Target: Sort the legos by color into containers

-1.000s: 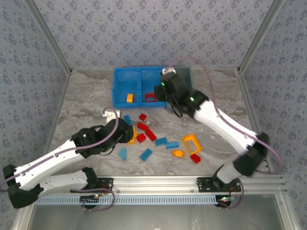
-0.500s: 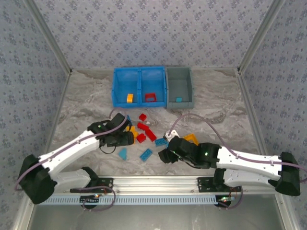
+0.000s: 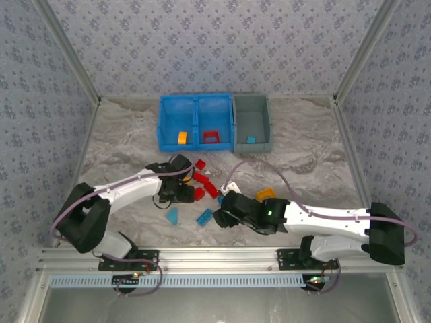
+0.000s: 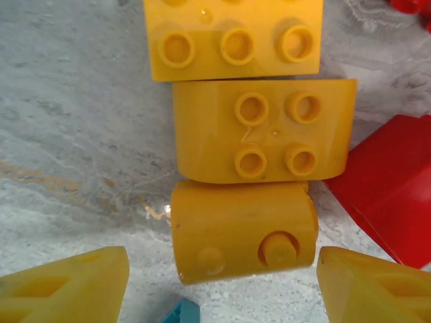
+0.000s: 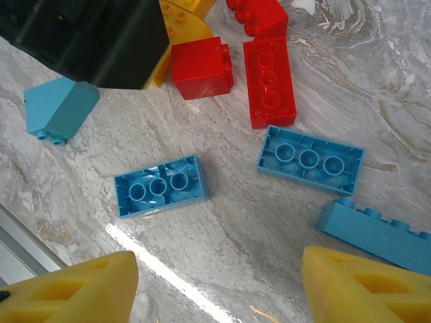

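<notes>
Marbled table (image 3: 114, 141), loose pile at lower centre of the overhead view. Right gripper (image 5: 215, 296) has swung back from the grey bin (image 3: 241, 118), where one blue brick (image 3: 250, 140) now lies. Its jaws are spread above more blue bricks (image 5: 160, 186). Left gripper (image 4: 222, 289), also spread, has moved in over the yellow bricks (image 4: 242, 229). Most of the sorting remains, I judge.

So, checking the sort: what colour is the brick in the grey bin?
Light blue; the brick shows best in the top external view.

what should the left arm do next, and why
Probably lower the left gripper and close on the nearest yellow brick. The jaws stand open, and that brick lies on its side on the table, right between the fingers, so it looks ready to grasp.
</notes>
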`<move>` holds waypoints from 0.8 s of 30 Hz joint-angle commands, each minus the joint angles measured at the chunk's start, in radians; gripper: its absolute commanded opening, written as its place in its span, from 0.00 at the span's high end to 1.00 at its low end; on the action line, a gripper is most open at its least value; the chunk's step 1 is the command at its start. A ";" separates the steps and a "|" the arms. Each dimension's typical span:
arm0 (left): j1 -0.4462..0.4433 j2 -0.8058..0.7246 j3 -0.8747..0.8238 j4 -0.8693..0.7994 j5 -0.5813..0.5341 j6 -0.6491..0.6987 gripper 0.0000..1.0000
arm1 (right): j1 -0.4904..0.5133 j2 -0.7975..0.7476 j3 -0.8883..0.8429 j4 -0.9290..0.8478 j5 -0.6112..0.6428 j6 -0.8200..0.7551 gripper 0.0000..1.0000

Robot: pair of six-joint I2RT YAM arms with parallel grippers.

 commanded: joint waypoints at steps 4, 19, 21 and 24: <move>-0.001 0.000 -0.012 0.051 0.029 0.009 0.27 | 0.007 -0.016 0.006 0.028 0.010 0.029 0.33; -0.054 0.032 0.023 0.027 -0.121 -0.017 0.56 | 0.005 -0.029 0.025 0.018 0.029 0.028 0.33; -0.065 -0.017 0.062 -0.033 -0.161 -0.018 0.58 | -0.001 -0.034 0.045 0.005 0.040 0.021 0.33; -0.046 -0.078 0.143 -0.117 -0.179 0.010 0.58 | -0.027 -0.044 0.088 -0.008 0.078 -0.001 0.33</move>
